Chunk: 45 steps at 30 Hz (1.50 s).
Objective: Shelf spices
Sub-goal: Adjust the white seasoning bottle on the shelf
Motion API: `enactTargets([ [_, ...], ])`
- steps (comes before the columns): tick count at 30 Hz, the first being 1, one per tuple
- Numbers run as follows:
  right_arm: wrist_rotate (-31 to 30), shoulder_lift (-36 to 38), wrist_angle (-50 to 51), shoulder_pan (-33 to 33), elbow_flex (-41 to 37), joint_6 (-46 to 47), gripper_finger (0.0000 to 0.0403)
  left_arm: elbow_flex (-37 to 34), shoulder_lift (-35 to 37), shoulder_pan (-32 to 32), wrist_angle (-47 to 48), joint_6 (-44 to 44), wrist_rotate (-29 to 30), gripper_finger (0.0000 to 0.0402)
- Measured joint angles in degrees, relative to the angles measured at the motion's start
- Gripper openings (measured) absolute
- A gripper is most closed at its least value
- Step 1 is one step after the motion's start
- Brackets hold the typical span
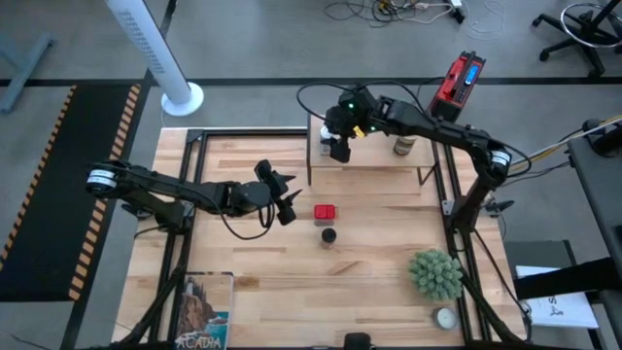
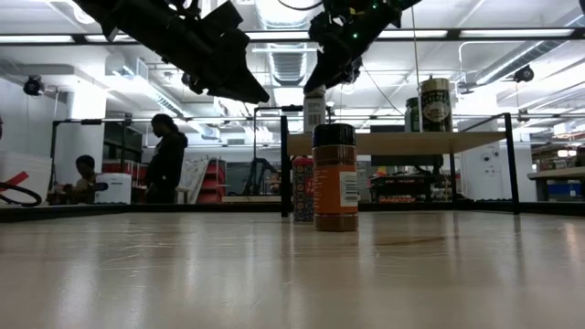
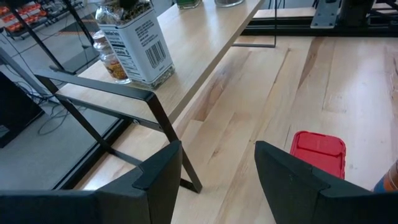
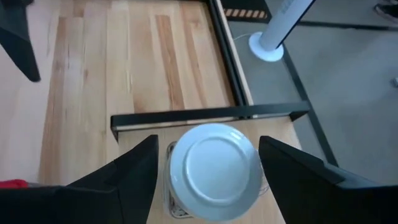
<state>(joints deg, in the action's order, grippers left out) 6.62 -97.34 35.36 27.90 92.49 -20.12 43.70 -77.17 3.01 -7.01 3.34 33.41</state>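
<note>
The shelf point(image 1: 374, 160) stands at the table's far side. A white-lidded spice jar point(image 4: 213, 171) stands on the shelf's left end, with a smaller jar point(image 3: 109, 57) beside it. My right gripper point(image 4: 208, 140) hangs open right above it, one finger on either side of the lid. Other jars point(image 2: 435, 103) stand on the shelf's right part. The red square tin point(image 1: 325, 211) and a black-lidded jar point(image 1: 328, 234) rest on the tabletop. My left gripper point(image 1: 289, 202) hovers open just left of the tin, holding nothing.
A spiky green plant point(image 1: 434, 273) and a flat white round tin point(image 1: 445, 317) sit at the near right. A book point(image 1: 204, 311) lies at the near left. The shelf's dark metal leg frame stands close ahead of my left gripper. People point(image 2: 167, 160) are in the room behind.
</note>
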Motion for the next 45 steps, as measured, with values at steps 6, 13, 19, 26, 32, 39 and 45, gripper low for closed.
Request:
enactTargets([
  [6, -0.14, -1.12, -0.04, 0.02, 0.0, -0.46, 0.0241, 0.0, 0.01, 0.0, 0.07, -0.01, -0.02, 0.0192],
  [13, -0.18, -1.1, -0.23, 0.02, 0.0, -0.74, 0.0192, 0.0, -0.01, 0.0, 0.11, -0.01, -0.02, 0.0192],
  [19, -0.61, -1.07, -0.07, 0.0, 0.0, 0.24, 0.0186, 0.0, -0.01, 0.0, 0.13, -0.02, -0.01, 0.0192],
  [26, -1.12, -0.4, 1.64, 0.0, 0.39, 7.68, 0.0192, 0.0, 0.01, 0.0, 0.17, -0.03, -0.02, 0.0192],
  [32, -3.06, -0.29, 4.55, -0.17, 4.36, 15.03, 0.0187, 0.0, 0.01, 0.0, 0.09, 0.17, 0.0, 0.0192],
  [39, -7.54, -0.29, 8.17, -0.81, 8.58, 20.8, 0.0191, 0.0, -0.01, 0.02, 0.11, 0.19, -0.02, 0.0192],
  [45, -8.57, -0.74, 10.6, -0.77, 10.22, 23.19, 0.0188, 0.0, 0.0, 0.02, 0.13, 0.19, -0.07, 0.0192],
])
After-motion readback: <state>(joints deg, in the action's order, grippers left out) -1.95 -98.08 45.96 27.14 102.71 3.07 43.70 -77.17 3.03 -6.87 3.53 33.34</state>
